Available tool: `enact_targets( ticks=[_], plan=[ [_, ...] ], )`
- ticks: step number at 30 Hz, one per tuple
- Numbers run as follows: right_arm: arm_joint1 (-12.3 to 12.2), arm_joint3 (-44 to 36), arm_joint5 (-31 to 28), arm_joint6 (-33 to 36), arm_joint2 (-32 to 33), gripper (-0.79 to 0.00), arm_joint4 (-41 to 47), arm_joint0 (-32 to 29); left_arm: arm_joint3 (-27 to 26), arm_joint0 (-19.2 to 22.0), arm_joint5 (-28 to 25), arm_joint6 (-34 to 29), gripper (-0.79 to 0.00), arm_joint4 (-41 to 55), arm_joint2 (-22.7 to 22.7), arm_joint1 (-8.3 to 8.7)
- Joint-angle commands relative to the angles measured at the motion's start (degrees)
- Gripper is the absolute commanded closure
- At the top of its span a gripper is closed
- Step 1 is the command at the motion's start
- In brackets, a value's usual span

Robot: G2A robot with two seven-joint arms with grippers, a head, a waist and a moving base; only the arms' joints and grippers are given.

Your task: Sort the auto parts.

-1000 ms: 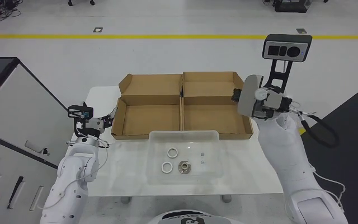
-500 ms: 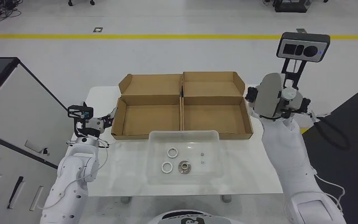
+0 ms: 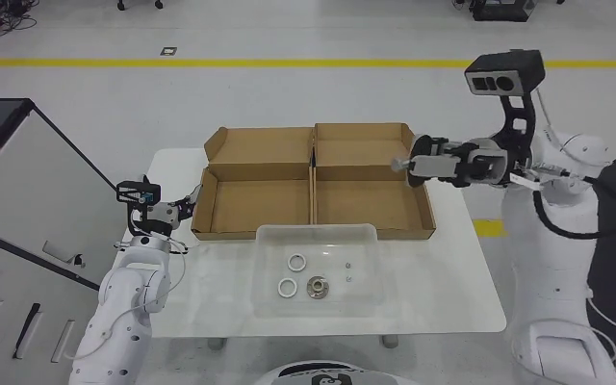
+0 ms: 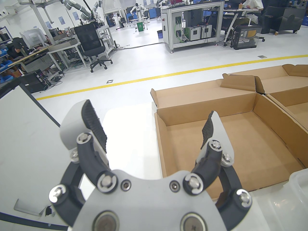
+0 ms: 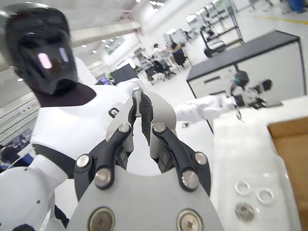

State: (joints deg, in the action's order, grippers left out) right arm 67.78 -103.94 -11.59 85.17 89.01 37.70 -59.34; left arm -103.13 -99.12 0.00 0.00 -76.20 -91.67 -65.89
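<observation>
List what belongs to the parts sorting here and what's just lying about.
Job: bolt in the right claw; open left claw; clear tray holding two white rings and a metal flanged part; two cardboard boxes.
Lying about: cabinet beside the table.

left gripper (image 4: 150,109) fingers (image 4: 92,121) apart, right gripper (image 5: 140,102) clamped

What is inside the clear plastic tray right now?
Two white rings, a round metal disc with a centre hole and two tiny pieces too small to identify. Nothing covers the tray, so none is hidden.
</observation>
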Motion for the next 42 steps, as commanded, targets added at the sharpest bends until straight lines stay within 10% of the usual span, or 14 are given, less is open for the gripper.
enact_targets(
  ticks=[1,10,26,42],
  plan=[
    [-0.74,0.59,1.92,2.83,1.10,0.000,-6.22,1.66,0.00,0.00,0.00,0.00,-0.785,0.00,0.00,0.00],
    [-4.39,5.81,6.26,2.83,-5.81,0.000,-27.07,10.80,0.00,0.00,0.00,0.00,-0.785,0.00,0.00,0.00],
    [-11.47,21.41,-3.85,2.83,-36.34,0.000,-52.30,29.95,0.00,0.00,0.00,0.00,-0.785,0.00,0.00,0.00],
    [-9.75,34.53,-4.02,2.68,-58.32,0.000,-61.18,36.60,0.00,0.00,0.00,0.00,-0.785,0.00,0.00,0.00]
  ],
)
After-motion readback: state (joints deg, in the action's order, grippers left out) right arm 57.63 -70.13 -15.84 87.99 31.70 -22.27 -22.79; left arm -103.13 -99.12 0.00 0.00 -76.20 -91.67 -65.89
